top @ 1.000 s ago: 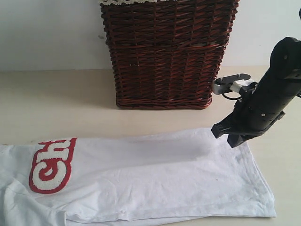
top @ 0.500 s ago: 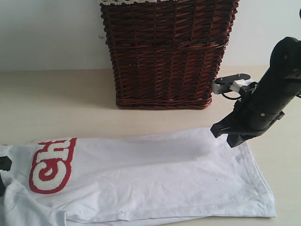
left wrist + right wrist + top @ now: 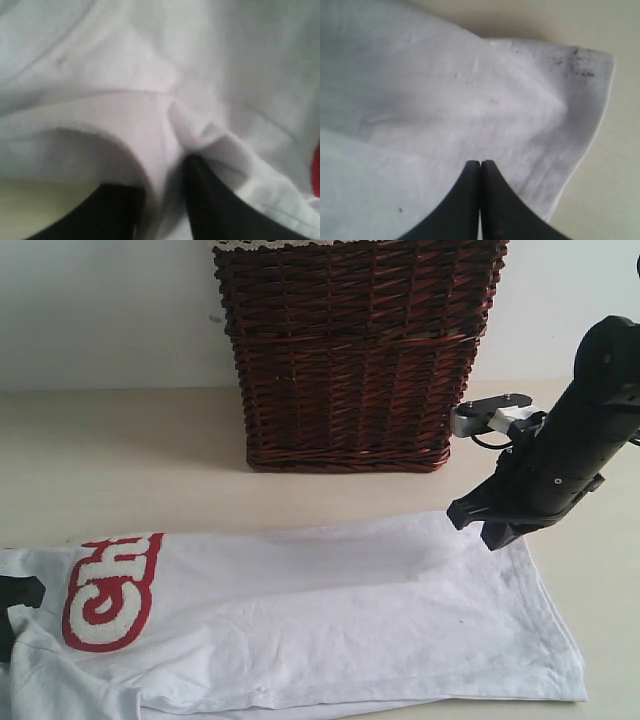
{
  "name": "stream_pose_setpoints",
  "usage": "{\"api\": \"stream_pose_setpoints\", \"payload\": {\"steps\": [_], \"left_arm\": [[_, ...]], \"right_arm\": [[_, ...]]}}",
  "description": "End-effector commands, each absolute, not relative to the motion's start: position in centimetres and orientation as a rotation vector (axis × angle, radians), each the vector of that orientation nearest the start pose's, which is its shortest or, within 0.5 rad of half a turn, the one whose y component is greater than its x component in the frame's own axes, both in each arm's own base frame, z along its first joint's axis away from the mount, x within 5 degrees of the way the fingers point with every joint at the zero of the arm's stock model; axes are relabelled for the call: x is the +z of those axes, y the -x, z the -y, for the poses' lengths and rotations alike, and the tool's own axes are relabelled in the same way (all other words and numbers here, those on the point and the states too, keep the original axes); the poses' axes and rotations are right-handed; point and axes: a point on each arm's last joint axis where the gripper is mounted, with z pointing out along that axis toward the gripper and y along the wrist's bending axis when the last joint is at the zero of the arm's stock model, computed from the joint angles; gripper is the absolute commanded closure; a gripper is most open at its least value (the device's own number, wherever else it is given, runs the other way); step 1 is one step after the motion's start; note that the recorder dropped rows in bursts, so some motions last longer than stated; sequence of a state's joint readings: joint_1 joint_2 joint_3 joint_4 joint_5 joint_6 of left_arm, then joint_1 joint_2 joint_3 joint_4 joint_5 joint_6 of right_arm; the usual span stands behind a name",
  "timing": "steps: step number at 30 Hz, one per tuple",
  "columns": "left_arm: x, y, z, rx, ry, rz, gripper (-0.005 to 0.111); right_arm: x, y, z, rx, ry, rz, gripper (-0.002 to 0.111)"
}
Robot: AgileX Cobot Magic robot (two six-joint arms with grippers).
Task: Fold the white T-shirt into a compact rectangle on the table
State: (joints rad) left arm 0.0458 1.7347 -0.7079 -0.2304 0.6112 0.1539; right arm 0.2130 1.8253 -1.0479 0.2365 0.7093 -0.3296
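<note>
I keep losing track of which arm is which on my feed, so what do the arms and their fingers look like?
The right arm is a matte black rounded tube with small screw heads; a silver-grey bracket and a thin black cable sit by its wrist. The right gripper has smooth black fingers tapering to points. The left gripper shows black fingers too, blurred.

My exterior camera looks low and near across the table (image 3: 120, 440), facing the wicker basket (image 3: 355, 360) at 12 o'clock, the white T-shirt (image 3: 350, 620) spread at 6 o'clock. My left wrist camera sits blurringly close on cloth at 8 o'clock; my right wrist camera looks down on the shirt's corner at 3 o'clock, shared with the exterior view.
</note>
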Motion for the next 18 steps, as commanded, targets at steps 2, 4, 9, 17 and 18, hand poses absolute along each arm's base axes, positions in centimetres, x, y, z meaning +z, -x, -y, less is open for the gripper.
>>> {"api": "stream_pose_setpoints", "payload": {"steps": [2, 4, 9, 17, 18], "left_arm": [[11.3, -25.8, 0.7, -0.214, 0.052, -3.102, 0.106], [11.5, -25.9, 0.7, -0.224, 0.047, -3.116, 0.106], [12.8, -26.4, 0.8, -0.246, -0.001, -3.127, 0.107], [15.8, -26.4, 0.4, -0.16, -0.089, -3.021, 0.107], [16.1, -26.5, 0.3, -0.143, -0.084, -2.997, 0.107]], "right_arm": [[16.0, -32.3, -8.3, 0.237, 0.551, -2.884, 0.108], [16.0, -32.3, -8.3, 0.237, 0.551, -2.884, 0.108], [16.0, -32.3, -8.3, 0.237, 0.551, -2.884, 0.108], [16.0, -32.3, -8.4, 0.253, 0.535, -2.884, 0.108], [16.0, -32.3, -8.4, 0.254, 0.536, -2.886, 0.108]]}}
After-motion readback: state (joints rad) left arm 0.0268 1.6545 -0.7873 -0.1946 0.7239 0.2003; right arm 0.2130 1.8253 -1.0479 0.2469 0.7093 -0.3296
